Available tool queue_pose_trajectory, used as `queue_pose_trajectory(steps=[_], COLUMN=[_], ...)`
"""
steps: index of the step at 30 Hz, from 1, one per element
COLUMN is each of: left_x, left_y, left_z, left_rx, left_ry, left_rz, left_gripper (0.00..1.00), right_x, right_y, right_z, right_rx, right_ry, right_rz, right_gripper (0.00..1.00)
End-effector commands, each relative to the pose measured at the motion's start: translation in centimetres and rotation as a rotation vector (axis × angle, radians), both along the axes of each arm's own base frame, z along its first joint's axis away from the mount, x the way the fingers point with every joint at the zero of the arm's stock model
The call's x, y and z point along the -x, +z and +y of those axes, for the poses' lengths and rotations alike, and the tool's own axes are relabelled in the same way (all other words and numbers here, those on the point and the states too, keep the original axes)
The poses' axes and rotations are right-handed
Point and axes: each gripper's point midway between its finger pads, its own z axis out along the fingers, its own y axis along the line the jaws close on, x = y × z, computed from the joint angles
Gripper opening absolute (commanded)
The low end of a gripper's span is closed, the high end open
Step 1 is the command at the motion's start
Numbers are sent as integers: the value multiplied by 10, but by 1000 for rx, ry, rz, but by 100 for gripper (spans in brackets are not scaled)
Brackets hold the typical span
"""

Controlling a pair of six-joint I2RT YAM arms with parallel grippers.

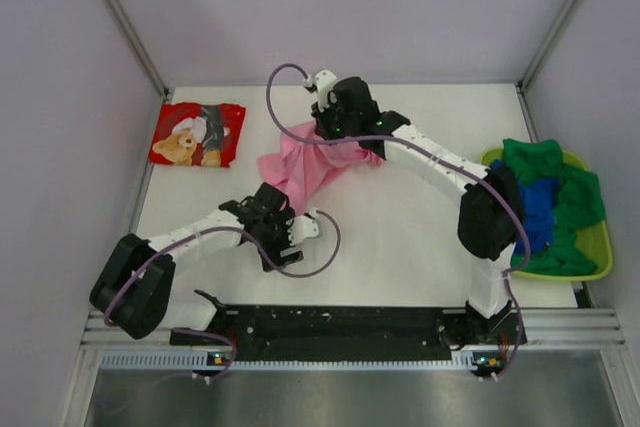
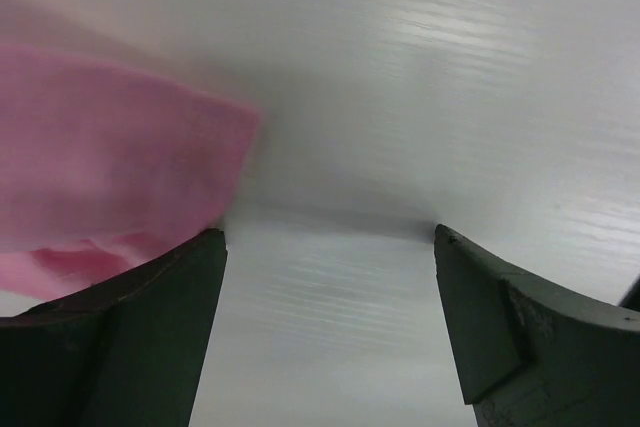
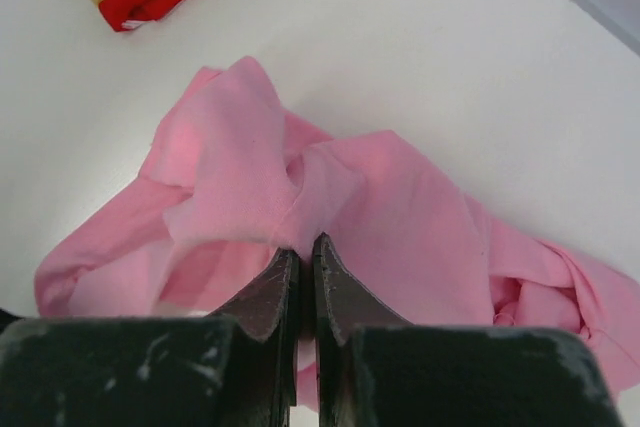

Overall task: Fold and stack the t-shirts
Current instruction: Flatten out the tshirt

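Pink t-shirt cloth is pinched in the right gripper, whose jaws are pressed nearly together on a thin fold near the middle of the crumpled heap. The left gripper hangs low over the table just beside the shirt's near edge, jaws wide apart and nothing between them.

The pink t-shirt lies bunched at the centre-back of the table. It looks light and limp, with no stiffness to hold a shape. Lifted by a middle fold it would likely drape and stay bunched, and so thin a pinch could slip. Corners of the hem or the shoulders seem the better holds for spreading it flat, but the wrinkles hide which edge is which.

Bare table lies between the heap and the arm bases, enough to lay the shirt out. The red t-shirt with the bear print lies flat at the far left corner, well apart. The tray at the right edge holds the green t-shirt and blue t-shirt. Walls close in the far, left and right sides.
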Motion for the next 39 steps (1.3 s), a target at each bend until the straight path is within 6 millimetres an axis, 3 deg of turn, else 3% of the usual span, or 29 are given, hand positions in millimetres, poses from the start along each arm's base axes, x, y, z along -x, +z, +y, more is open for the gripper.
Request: queue_pose_trajectory(steps=[1, 4, 10, 14, 17, 23, 26, 28, 29, 32, 33, 36, 39], left_x=[-51, -55, -60, -46, -49, -79, -94, -98, -98, -101, -106, -122, -134], left_y=[-8, -1, 36, 41, 46, 21, 3, -2, -3, 1, 5, 27, 56], left_z=[11, 7, -8, -25, -32, -22, -7, 0, 2, 13, 19, 37, 55], left_rx=[-111, -74, 121, 167, 174, 30, -81, -117, -123, -142, -147, -131, -88], left_ry=[133, 141, 148, 76, 76, 187, 260, 282, 281, 318, 343, 429, 492], left_rz=[-180, -207, -200, -80, -42, -19, -33, -41, -39, -57, -80, -147, -222], left_gripper=[86, 85, 88, 89, 90, 90, 86, 77, 65, 5, 0, 0, 0], right_x=[19, 19, 17, 17, 16, 17, 18, 19, 21, 27, 32, 56, 87], right_y=[19, 20, 16, 10, 6, 4, 7, 11, 19, 30, 29, 25, 4], right_z=[9, -1, -13, -13, -16, -22, -29, -38, -44, -70, -79, -102, -127], right_rx=[-65, -66, -86, -79, -67, -57, -52, -50, -57, -99, -101, -61, 26], right_ry=[51, 42, 22, 21, 6, -13, -32, -51, -62, -121, -127, -118, -139], right_rz=[1, 3, 39, 48, 50, 48, 39, 33, 19, 37, 46, 72, 160], right_gripper=[0, 0, 0, 0, 0, 0, 0, 0, 0, 0, 0, 0, 4])
